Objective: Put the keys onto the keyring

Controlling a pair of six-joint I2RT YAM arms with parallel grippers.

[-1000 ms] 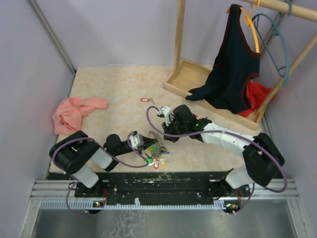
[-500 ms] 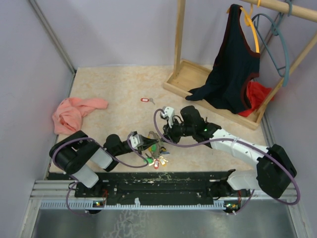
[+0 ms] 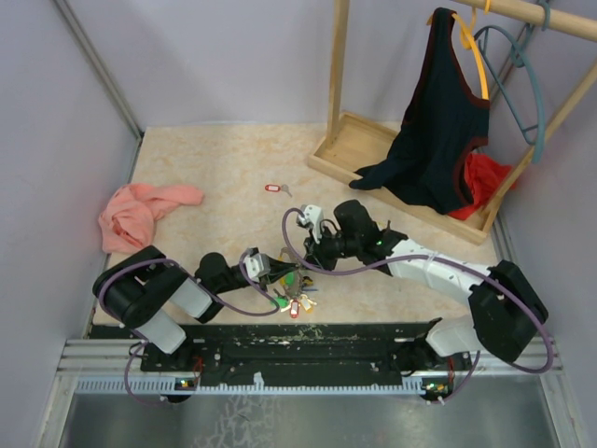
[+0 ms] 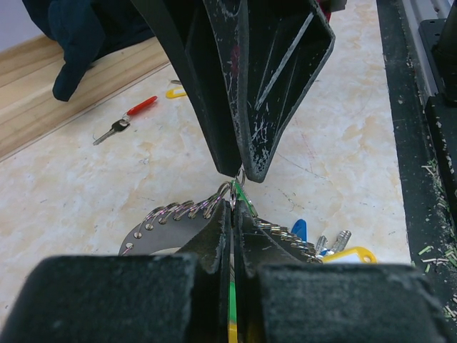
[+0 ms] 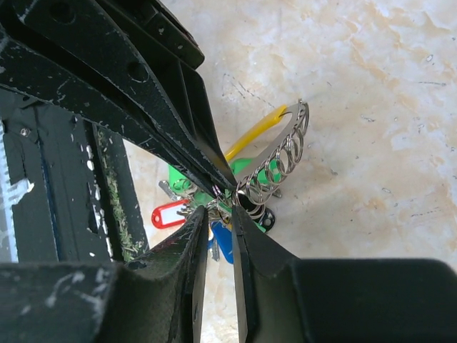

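Well to the left of the keyring, a pink cloth (image 3: 140, 213) is lying out of the way. The left gripper (image 4: 231, 218) is reaching in from the keyring's left side, its jaws pressing together on the thin wire just above the bunch of coloured tags. The keyring (image 5: 282, 153) itself is sitting between the two tools, with its tagged keys trailing on the table (image 3: 215, 159) beneath it. The right gripper (image 5: 220, 214) is coming at the keyring from the right, its tips almost touching the left tool's tips. Its jaws are standing a slit apart, and I cannot tell whether they are nipping the wire. A loose red-tagged key (image 3: 272, 188) is waiting beyond the keyring, well apart from it, and a wooden rack (image 3: 359, 149) is standing farther right again.

The step in hand seems to be prising the ring's coil open. For that, the left tool should be holding firm and motionless while the right is working one tip into the split. It should be pulling gently, so that the wire is not slipping free or twisting the bunch round.
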